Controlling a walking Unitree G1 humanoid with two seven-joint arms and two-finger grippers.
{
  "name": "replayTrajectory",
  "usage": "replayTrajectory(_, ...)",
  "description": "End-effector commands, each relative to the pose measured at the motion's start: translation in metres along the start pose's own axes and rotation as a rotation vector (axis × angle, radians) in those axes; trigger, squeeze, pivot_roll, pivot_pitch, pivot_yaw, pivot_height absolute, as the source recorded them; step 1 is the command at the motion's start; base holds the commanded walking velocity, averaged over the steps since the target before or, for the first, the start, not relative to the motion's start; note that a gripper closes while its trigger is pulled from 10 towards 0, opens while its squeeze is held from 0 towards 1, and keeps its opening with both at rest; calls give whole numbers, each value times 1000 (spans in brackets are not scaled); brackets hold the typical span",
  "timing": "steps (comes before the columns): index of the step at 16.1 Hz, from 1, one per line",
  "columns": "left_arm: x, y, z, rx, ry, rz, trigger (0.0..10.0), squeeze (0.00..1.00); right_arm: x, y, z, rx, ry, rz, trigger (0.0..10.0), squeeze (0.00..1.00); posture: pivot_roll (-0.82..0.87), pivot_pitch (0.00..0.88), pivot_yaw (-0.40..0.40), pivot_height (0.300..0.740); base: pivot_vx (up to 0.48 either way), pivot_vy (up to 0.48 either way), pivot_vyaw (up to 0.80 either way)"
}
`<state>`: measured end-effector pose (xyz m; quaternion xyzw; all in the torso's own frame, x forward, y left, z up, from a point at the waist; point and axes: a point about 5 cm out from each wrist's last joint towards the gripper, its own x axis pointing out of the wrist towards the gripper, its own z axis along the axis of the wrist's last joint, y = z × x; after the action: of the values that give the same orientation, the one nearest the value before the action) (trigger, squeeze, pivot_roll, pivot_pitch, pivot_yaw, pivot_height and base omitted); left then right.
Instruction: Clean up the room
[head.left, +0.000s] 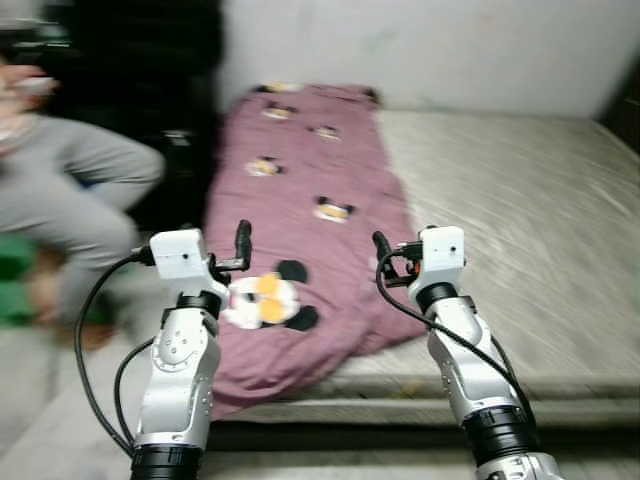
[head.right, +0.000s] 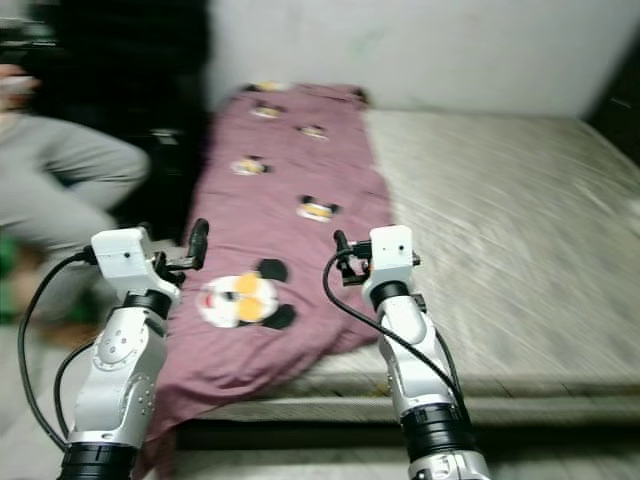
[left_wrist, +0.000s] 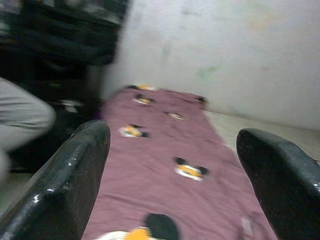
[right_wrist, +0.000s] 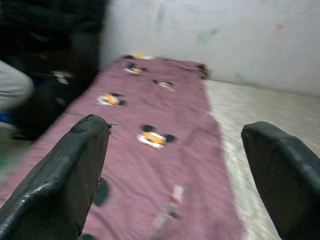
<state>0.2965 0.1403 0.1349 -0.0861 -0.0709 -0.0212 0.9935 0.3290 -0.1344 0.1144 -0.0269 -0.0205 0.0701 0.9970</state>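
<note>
Home bedroom, mattress (head.left: 520, 200), cartoon blanket (head.left: 300, 200)

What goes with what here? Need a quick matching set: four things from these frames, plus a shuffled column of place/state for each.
Things:
1. blanket
2. mattress
3. person
4. left hand

Place or state:
A. sits at the robot's far left, grey trousers
B. maroon with cartoon mouse prints, spread along the bed's left side, its near end hanging over the edge
C. open, raised above the near end of the blanket
D. bare, pale grey, right of the blanket

Pairs: 1-B, 2-D, 3-A, 4-C
</note>
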Motion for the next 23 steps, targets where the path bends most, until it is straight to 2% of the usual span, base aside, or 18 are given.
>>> replayTrajectory(1,1,-6,4,-5,-21,-34,10000,0,0,-6,1,-2,0,-18,10000,0,-64,0,-35,740,300,0,0)
replayTrajectory(11,2,-7,3,-7,-12,-51,10000,0,2,-8,1,-9,-4,-22,10000,0,-63,0,-31,740,361,0,0)
replayTrajectory(17,4,-8,2,1,-9,-44,10000,0,3,-12,0,-15,-1,-33,10000,0,-62,0,-30,740,0,0,0)
replayTrajectory(23,-1,-1,-4,14,17,-2,10000,0,1,-15,-3,-19,11,-45,10000,0,-64,0,-24,740,0,0,-743)
